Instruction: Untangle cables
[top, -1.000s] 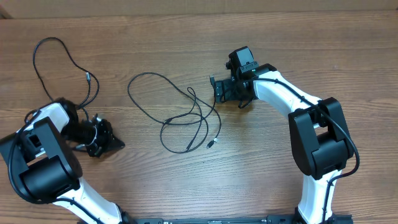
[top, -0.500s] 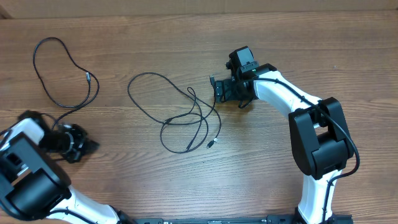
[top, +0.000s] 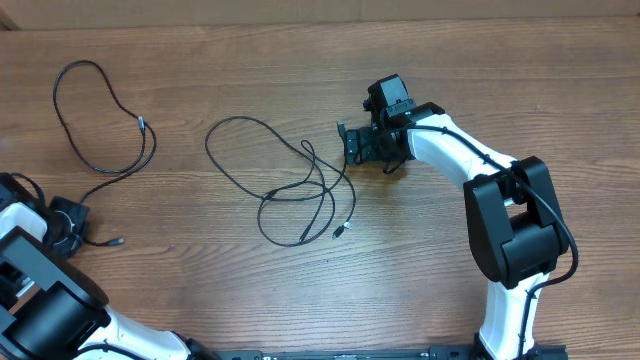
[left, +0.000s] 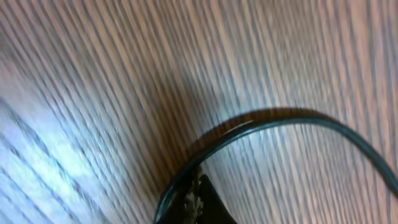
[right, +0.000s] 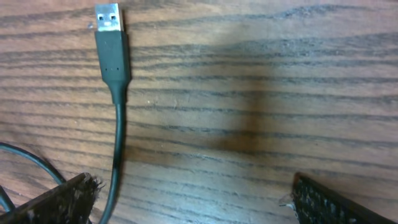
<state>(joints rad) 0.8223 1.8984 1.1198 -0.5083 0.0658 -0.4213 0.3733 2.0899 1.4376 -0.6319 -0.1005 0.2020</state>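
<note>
We see two thin black cables lying apart on the wood table (top: 250, 300). The left cable (top: 57, 110) makes a tall loop at far left, w/ one silver-tipped end (top: 141, 124) on the loop's right side. Its lower run drops to the left gripper (top: 72, 224) at the table's left edge, and a short tail w/ a small plug end (top: 118, 241) sticks out to the right. That gripper is clamped tight on the left cable. The left wrist view is blurred, but the cord curves down to a finger tip (left: 198, 208).

The middle cable (top: 225, 160) lies in loose overlapping loops at centre, w/ a silver-tipped end (top: 340, 231) at lower right. The right gripper (top: 346, 145) sits just off its upper right, jaws spread wide, holding nothing. In the right wrist view a USB-A plug (right: 107, 18) lies flat on the wood. Its cord passes just beside one finger (right: 59, 199), the other finger (right: 329, 202) well apart.
</note>
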